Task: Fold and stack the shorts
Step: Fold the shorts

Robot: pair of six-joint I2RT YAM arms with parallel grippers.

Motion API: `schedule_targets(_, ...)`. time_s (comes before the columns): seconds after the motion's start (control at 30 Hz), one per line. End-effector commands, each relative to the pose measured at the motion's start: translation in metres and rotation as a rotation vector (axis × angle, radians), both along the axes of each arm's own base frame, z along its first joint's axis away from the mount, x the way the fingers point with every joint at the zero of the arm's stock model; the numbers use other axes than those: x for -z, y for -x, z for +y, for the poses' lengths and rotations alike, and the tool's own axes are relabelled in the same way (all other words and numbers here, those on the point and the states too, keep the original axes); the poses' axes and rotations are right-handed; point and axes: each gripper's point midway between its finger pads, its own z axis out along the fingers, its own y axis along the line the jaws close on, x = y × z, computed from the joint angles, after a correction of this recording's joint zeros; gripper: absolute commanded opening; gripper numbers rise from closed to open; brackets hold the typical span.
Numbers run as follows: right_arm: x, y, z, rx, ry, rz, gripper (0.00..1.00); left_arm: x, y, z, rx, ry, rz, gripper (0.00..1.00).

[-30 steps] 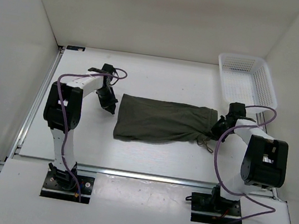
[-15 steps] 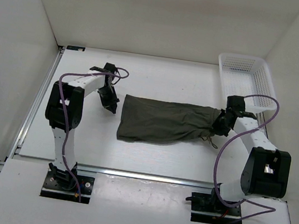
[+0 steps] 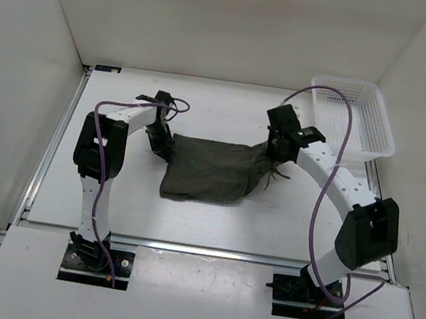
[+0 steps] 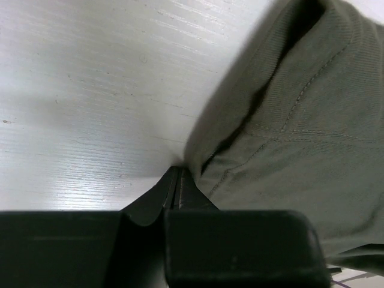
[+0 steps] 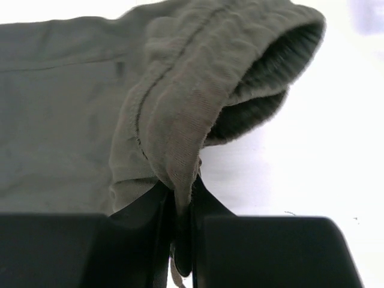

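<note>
The dark olive-green shorts point(image 3: 211, 171) lie in the middle of the table, with their right end raised and pulled over to the left. My right gripper point(image 3: 275, 149) is shut on the gathered waistband point(image 5: 174, 108) and holds it off the table; the fabric is pinched between its jaws point(image 5: 182, 198). The tan drawstring point(image 3: 275, 177) hangs below it. My left gripper point(image 3: 161, 142) is at the shorts' far left corner. In the left wrist view its jaws point(image 4: 179, 174) are shut, with the tips down on the table touching the hem of the shorts point(image 4: 300, 120).
A white plastic mesh basket point(image 3: 352, 116) stands at the back right corner. White walls enclose the table on the left, back and right. The table's metal front rail point(image 3: 207, 250) runs in front of the shorts.
My right gripper has lifted the waistband and carried it left and toward the back, bunching the shorts shorter. My left gripper has shifted slightly right to the shorts' left corner.
</note>
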Motion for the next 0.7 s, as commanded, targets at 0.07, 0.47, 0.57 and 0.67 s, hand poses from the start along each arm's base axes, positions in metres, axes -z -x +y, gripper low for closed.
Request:
schedule_targets(0.07,-0.026,-0.007,0.068,-0.185,0.076,-0.072,0.00,0.001,-0.001,-0.004,0.008,0.011,-0.008,0.10)
schedule_targets(0.47,-0.035,0.029,0.240,-0.553,0.115,-0.135,0.00,-0.002,0.005,-0.002,-0.002,0.003,-0.007,0.10)
schedule_targets(0.57,-0.032,0.030,0.251,-0.566,0.112,-0.138,0.00,-0.007,0.004,0.005,-0.016,-0.005,-0.023,0.10)
schedule_targets(0.67,-0.031,0.030,0.242,-0.529,0.111,-0.125,0.00,-0.009,0.006,0.014,-0.029,-0.006,-0.023,0.10)
